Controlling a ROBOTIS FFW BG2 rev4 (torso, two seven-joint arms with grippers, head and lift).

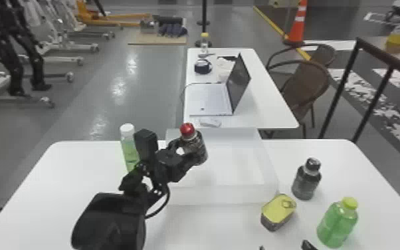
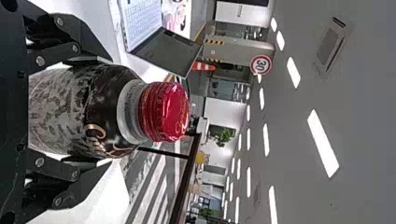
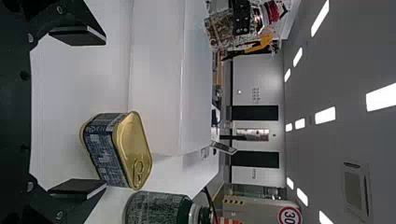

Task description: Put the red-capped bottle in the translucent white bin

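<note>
Gripping the dark red-capped bottle (image 1: 196, 148) between both fingers, my left pincer (image 1: 186, 152) hangs seemingly above the translucent white bin (image 1: 219, 195). Beneath it spreads a smooth white table (image 1: 73, 173); beyond are a silver laptop (image 1: 209, 99) and glossy grey floor (image 1: 149, 86). My right pincer (image 1: 284, 246) gapes empty.

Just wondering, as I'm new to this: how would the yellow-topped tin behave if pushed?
The tin looks like metal, so it should feel stiff. It sits low on a broad base, so it would probably slide across the smooth-looking table rather than tip. Its flat sides make rolling unlikely.
</note>
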